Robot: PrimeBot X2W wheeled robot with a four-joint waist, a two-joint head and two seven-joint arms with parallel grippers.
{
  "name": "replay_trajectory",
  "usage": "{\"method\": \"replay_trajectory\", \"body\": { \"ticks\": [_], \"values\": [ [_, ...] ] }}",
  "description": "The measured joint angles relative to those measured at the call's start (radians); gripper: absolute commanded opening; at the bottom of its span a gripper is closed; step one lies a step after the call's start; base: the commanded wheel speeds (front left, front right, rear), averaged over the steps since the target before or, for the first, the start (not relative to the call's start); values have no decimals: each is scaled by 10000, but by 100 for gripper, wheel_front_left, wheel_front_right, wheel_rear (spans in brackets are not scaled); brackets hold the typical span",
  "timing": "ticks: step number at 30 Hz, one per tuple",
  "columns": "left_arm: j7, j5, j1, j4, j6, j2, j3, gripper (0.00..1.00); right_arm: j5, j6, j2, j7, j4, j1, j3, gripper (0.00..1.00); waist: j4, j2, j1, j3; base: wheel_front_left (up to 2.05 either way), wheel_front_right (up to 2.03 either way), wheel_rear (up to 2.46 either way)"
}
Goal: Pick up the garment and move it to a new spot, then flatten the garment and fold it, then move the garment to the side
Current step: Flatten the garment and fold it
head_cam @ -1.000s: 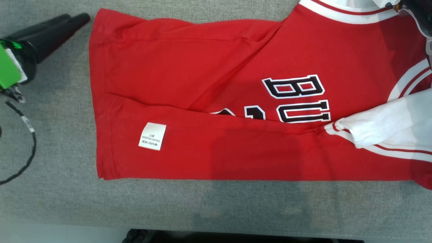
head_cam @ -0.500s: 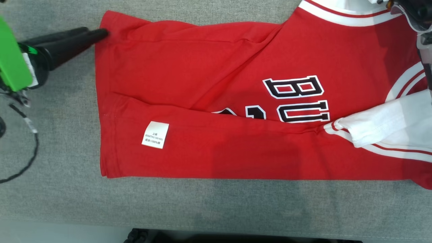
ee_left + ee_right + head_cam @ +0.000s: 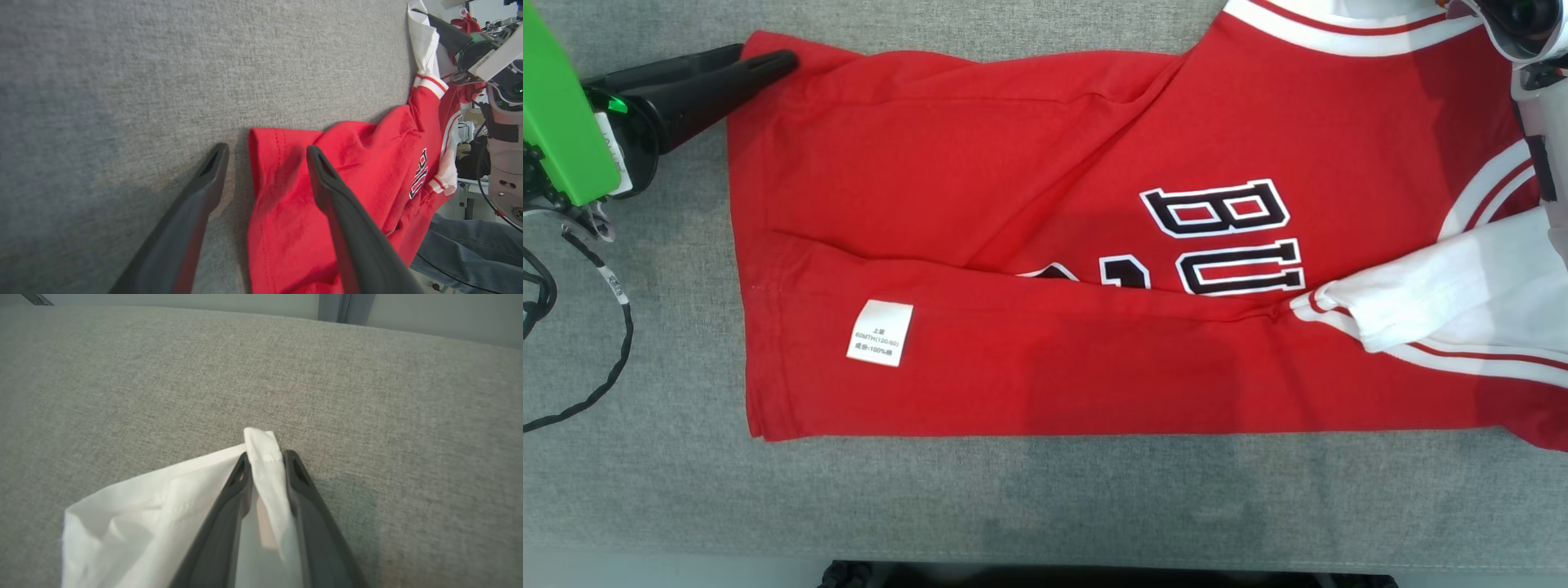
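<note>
The right gripper (image 3: 267, 457) pinches a fold of white sleeve cloth between its nearly closed fingers, at the far right corner of the garment (image 3: 1013, 245). The left gripper (image 3: 265, 152) stands wide open astride the garment's far hem corner: one finger (image 3: 204, 183) lies on the grey fabric surface (image 3: 1045, 498), the other over red cloth. The garment lies spread across the middle of that surface, folded lengthwise, hem toward the left side, striped trim and sleeves toward the right. A small white care label (image 3: 880, 332) sits near the hem. The black lettering (image 3: 1225, 237) is partly tucked under the fold. A white sleeve (image 3: 1445, 294) lies doubled over the near right part.
</note>
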Motion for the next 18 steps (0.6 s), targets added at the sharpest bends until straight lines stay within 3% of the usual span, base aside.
{"method": "replay_trajectory", "body": {
  "ticks": [1, 2, 3, 18],
  "values": [
    [2, 0, -8, 33, 0, 0, -17, 48, 0, 21, 10, -31, 46, -9, 4, 22, -12, 0, 0, -7, 0, 0, 0],
    [12, 12, -27, 59, 0, 2, -52, 35, 12, 63, 33, -44, 84, -13, 4, 0, -25, 0, 0, -14, 0, 0, 0],
    [12, 27, -42, 73, 0, 4, -84, 0, 38, 77, 81, -50, 121, -20, 4, 0, -38, 0, 0, -20, 0, 0, 0],
    [-1200, 688, 126, 988, -90, -176, 130, 0, 815, 412, 332, -1415, 608, 120, -786, 0, -218, 0, 0, -717, 0, 0, 0]
  ]
}}
